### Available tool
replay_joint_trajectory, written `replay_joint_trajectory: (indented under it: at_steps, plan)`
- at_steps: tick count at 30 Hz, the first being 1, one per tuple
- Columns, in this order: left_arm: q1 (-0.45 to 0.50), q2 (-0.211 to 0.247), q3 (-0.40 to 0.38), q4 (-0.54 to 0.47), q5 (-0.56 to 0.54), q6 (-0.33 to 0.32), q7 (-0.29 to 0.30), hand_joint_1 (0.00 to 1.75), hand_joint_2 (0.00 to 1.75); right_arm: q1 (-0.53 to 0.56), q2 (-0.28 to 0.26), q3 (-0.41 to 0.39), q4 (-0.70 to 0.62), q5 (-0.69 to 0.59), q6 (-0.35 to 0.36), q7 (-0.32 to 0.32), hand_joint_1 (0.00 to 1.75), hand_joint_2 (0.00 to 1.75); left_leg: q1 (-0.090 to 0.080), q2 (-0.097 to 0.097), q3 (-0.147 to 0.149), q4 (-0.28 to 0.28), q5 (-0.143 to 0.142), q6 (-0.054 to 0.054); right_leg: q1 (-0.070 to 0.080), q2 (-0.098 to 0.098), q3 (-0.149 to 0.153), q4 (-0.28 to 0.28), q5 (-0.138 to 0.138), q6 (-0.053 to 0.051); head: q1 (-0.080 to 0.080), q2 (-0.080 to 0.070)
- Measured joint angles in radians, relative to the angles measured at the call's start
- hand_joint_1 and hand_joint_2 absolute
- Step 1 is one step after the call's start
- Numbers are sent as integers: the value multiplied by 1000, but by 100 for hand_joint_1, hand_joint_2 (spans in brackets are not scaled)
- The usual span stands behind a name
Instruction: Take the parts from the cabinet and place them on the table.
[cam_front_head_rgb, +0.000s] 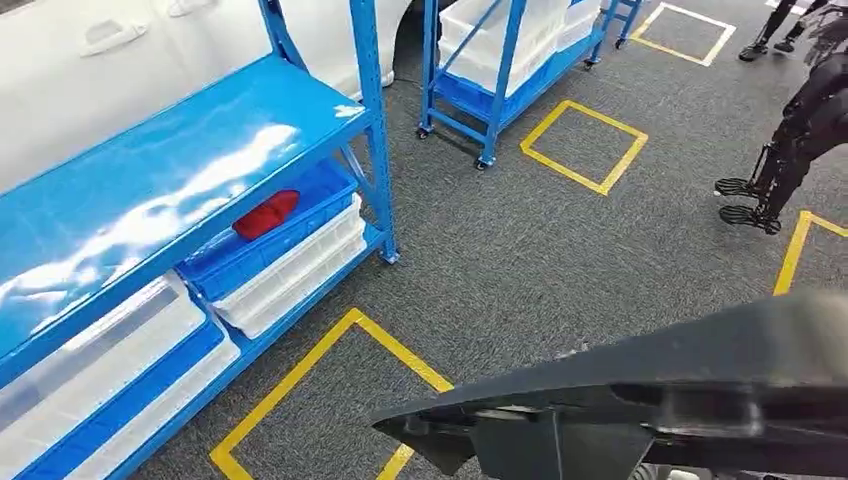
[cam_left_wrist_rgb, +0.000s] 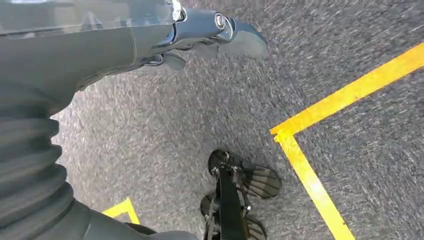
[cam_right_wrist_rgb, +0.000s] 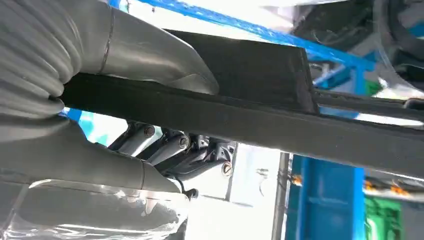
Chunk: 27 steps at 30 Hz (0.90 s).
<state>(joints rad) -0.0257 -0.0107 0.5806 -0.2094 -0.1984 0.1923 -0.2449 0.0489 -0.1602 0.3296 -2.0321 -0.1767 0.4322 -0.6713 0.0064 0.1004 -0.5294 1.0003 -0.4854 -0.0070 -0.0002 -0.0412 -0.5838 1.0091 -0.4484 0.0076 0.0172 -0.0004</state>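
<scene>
The right hand (cam_right_wrist_rgb: 125, 125) grips a long black part (cam_right_wrist_rgb: 280, 120). In the right wrist view, the thick grey thumb lies along one face of the part and the darker fingers (cam_right_wrist_rgb: 170, 150) curl against the opposite face, so the flat strip is clamped between them. The part runs lengthwise away from the hand and out past the picture's edge, with a raised black flange standing along one side.

In the head view, the same black part (cam_front_head_rgb: 640, 400) stretches across the lower right of the picture, close under the camera. Its long axis lies roughly crosswise to the robot's body, tilted slightly, with a blunt pointed end toward the robot's left. It is carried in the air above grey carpet, not resting on any surface.

The left hand (cam_left_wrist_rgb: 200, 35) hangs over the floor. Its fingers look nearly straight with nothing visibly between them, though blur makes this uncertain. The right hand is the one carrying the load.

To the robot's left stands a blue shelving rack (cam_front_head_rgb: 200, 150) with a glossy, bare top shelf. Lower down sit a blue bin (cam_front_head_rgb: 290, 235) holding a red object (cam_front_head_rgb: 266, 214) and several white bins (cam_front_head_rgb: 295, 270). A second blue rack (cam_front_head_rgb: 510, 60) stands further off. Yellow tape squares (cam_front_head_rgb: 583, 145) mark the carpet. No worktop is visible, so the part likely needs carrying further, with care for its long overhang.
</scene>
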Motion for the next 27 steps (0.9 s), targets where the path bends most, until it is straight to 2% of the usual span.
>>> replay_joint_trajectory:
  at_steps: [1, 2, 3, 4, 5, 6, 7, 8, 9, 10, 11, 12, 13, 14, 15, 17, 18, 19, 20, 21, 22, 23, 24, 25, 26, 27]
  plan:
    - [-2, -2, 0, 0, 1, 11, -7, 0, 175, -13, 0, 0, 0, -23, 6, 22, 175, 175, 1, 9, 3, -3, 2, -5, 2, 10, -3, 1, 1, -4, -1, 0]
    - [-5, -3, 0, 0, -1, 18, -16, 0, 175, -34, 0, -2, 1, -54, 14, 44, 175, 175, -2, 21, 7, -5, 1, -12, 0, 24, -2, -9, 7, -13, 0, 0]
    - [-9, -4, 0, 0, -2, 19, -19, 0, 175, -51, 0, -3, 3, -84, 24, 60, 175, 175, 6, -11, 3, 7, -9, -18, -9, 30, 3, -18, 15, -18, -2, 0]
    - [-10, -4, 1, 0, -1, 18, -19, 0, 175, -80, 0, -4, 11, -116, 36, 71, 175, 175, 7, -56, -14, 46, -40, -19, -9, 37, 3, -20, 17, -25, -1, 0]
    - [-9, -4, 2, 0, -1, 10, -15, 0, 175, -110, 0, -5, 28, -142, 49, 76, 175, 175, 7, -77, -45, 116, -82, -19, -8, 47, 1, -20, 20, -29, -2, 0]
    - [-8, -3, 4, 0, 2, -2, -7, 0, 175, -136, 0, -6, 50, -165, 63, 82, 175, 175, 6, -89, -87, 204, -123, -19, -7, 57, -2, -20, 21, -31, -5, 0]
    - [-7, -3, 8, 0, 3, -14, -1, 0, 175, -161, 0, -7, 71, -178, 73, 89, 175, 175, 6, -93, -125, 283, -151, -20, -5, 68, -5, -19, 22, -32, -5, 0]
    - [-5, -3, 11, 0, 7, -26, 7, 0, 175, -181, 0, -10, 95, -189, 80, 98, 175, 175, 6, -93, -148, 325, -154, -20, -5, 81, -8, -16, 23, -32, -5, 0]
    - [-5, -3, 14, 0, 10, -33, 10, 0, 175, -194, 0, -10, 109, -193, 84, 105, 175, 175, 6, -93, -145, 313, -133, -20, -5, 93, -10, -12, 24, -31, -5, 0]
    - [-5, -5, 16, 0, 11, -39, 11, 0, 175, -204, 0, -10, 122, -196, 86, 109, 175, 175, 7, -93, -121, 259, -93, -19, -5, 103, -10, -10, 24, -29, -5, 0]
    - [-5, -4, 17, 0, 12, -43, 12, 0, 175, -222, 0, -10, 135, -198, 87, 111, 175, 175, 8, -97, -84, 178, -46, -18, -5, 113, -11, -6, 23, -28, -4, 0]
    - [-5, -4, 18, 0, 12, -43, 12, 0, 175, -241, 1, -10, 151, -198, 87, 114, 175, 175, 10, -113, -49, 104, -10, -17, -6, 122, -13, -1, 22, -25, -5, 0]
    - [-6, -4, 20, 0, 12, -43, 11, 0, 175, -262, 1, -10, 163, -199, 87, 116, 175, 175, 15, -169, -20, 37, 0, -14, -7, 133, -18, 6, 20, -19, -6, 0]
    - [-6, -5, 21, 0, 12, -44, 11, 0, 175, -269, 2, -10, 169, -200, 86, 119, 175, 175, 16, -179, -15, 18, -5, -13, -1, 142, -27, 17, 19, -11, -5, 0]
    - [-6, -5, 21, 0, 9, -47, 11, 0, 175, -269, 2, -10, 172, -200, 85, 121, 175, 175, 13, -173, -18, 24, -4, -11, -6, 149, -31, 14, 25, -3, -3, 0]
    - [-5, -5, 21, 0, 1, -49, 10, 0, 175, -268, 2, -10, 179, -200, 87, 122, 175, 175, 6, -154, -17, 24, 0, 1, -10, 169, -35, 7, 32, 11, -5, 0]
    - [-6, -11, 21, 0, 1, -49, 11, 0, 175, -270, 2, -11, 183, -201, 88, 122, 175, 175, 14, -139, -15, 11, 8, 13, -13, 167, -39, 11, 29, 15, -6, 0]
    - [-8, -12, 21, 0, 1, -49, 12, 0, 175, -275, 2, -12, 188, -201, 88, 122, 175, 175, 12, -127, -14, 6, 12, 19, -7, 111, -48, 31, 14, 17, -1, 0]
    - [-8, -12, 22, 0, 1, -49, 12, 0, 175, -282, 2, -12, 193, -201, 88, 123, 175, 175, 10, -116, -15, 5, 13, 26, -6, 77, -74, 84, -20, 21, 5, 0]
    - [-7, -13, 23, 0, 1, -50, 13, 0, 175, -287, 2, -12, 199, -201, 88, 123, 175, 175, 6, -103, -17, 5, 13, 26, -7, 60, -117, 171, -63, 25, 4, 0]
    - [-6, -13, 23, 0, 1, -50, 15, 0, 175, -287, 2, -12, 204, -201, 89, 123, 175, 175, 4, -90, -18, 5, 12, 27, -9, 54, -154, 250, -95, 27, 5, 0]
    - [-5, -13, 23, 0, 1, -50, 16, 0, 175, -287, 2, -11, 210, -201, 89, 123, 175, 175, 3, -77, -19, 5, 12, 28, -11, 52, -183, 310, -111, 29, 5, 0]
    - [-5, -14, 24, 0, 1, -50, 18, 0, 175, -287, 2, -11, 216, -201, 89, 123, 175, 175, 1, -64, -18, 5, 11, 28, -12, 51, -188, 320, -102, 29, 5, 0]
    - [-7, -15, 24, 0, 1, -50, 18, 0, 175, -287, 2, -11, 220, -201, 89, 123, 175, 175, 0, -53, -18, 5, 10, 28, -12, 49, -168, 284, -76, 27, 5, 0]
    - [-9, -16, 24, 0, 2, -51, 18, 0, 175, -288, 2, -11, 222, -201, 93, 123, 175, 175, -1, -43, -16, 5, 9, 28, -11, 43, -126, 206, -36, 22, 5, 0]
    - [-10, -18, 25, 0, 5, -55, 18, 0, 175, -290, 2, -11, 225, -201, 96, 122, 175, 175, -3, -34, -13, 5, 6, 27, -7, 25, -74, 112, 2, 14, 5, 0]
